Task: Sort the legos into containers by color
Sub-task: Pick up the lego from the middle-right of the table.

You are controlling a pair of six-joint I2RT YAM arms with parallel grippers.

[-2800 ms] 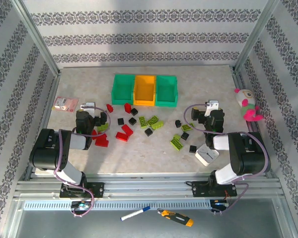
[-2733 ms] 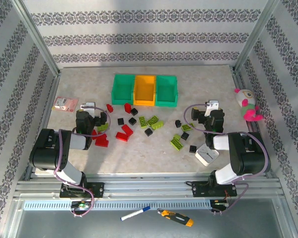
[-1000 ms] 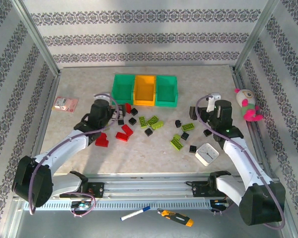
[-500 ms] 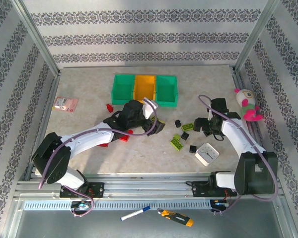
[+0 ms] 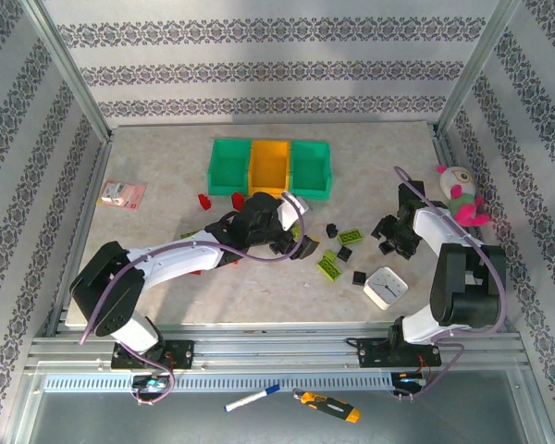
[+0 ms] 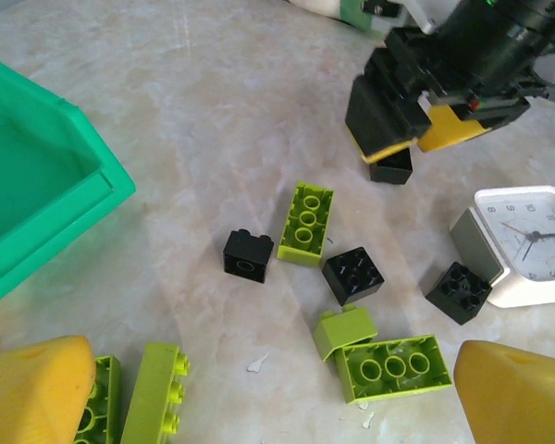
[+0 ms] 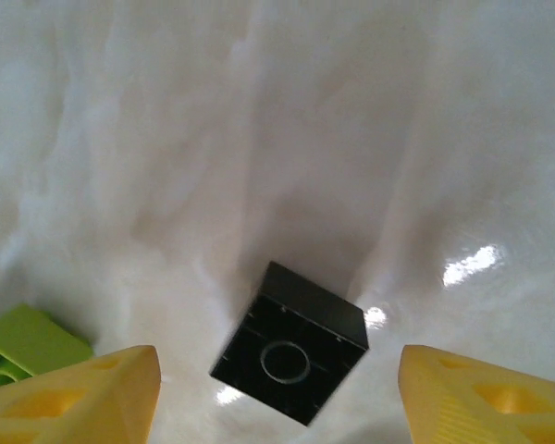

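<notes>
The left gripper (image 5: 300,246) was over mid-table, just in front of the containers (image 5: 270,169), jaws spread wide, nothing held. Left wrist view: its yellow fingertips (image 6: 37,384) flanked scattered legos (image 6: 353,275) lying on the table (image 6: 166,83), among them a lime brick (image 6: 306,222) and a flat lime brick (image 6: 388,367), with 3 black ones around them. A green bin (image 6: 37,185) corner was at the left, the white timer (image 6: 527,242) at the right. The right gripper (image 5: 388,237) was low at the table's right side, near the timer. Its jaws stood apart on either side of 1 black brick (image 7: 289,356), with a gap on each side, and the brick rested on the table. 2 red legos (image 5: 203,200) sat near the bins. Pink card (image 5: 122,192) far left, plush toy (image 5: 462,192) far right.
</notes>
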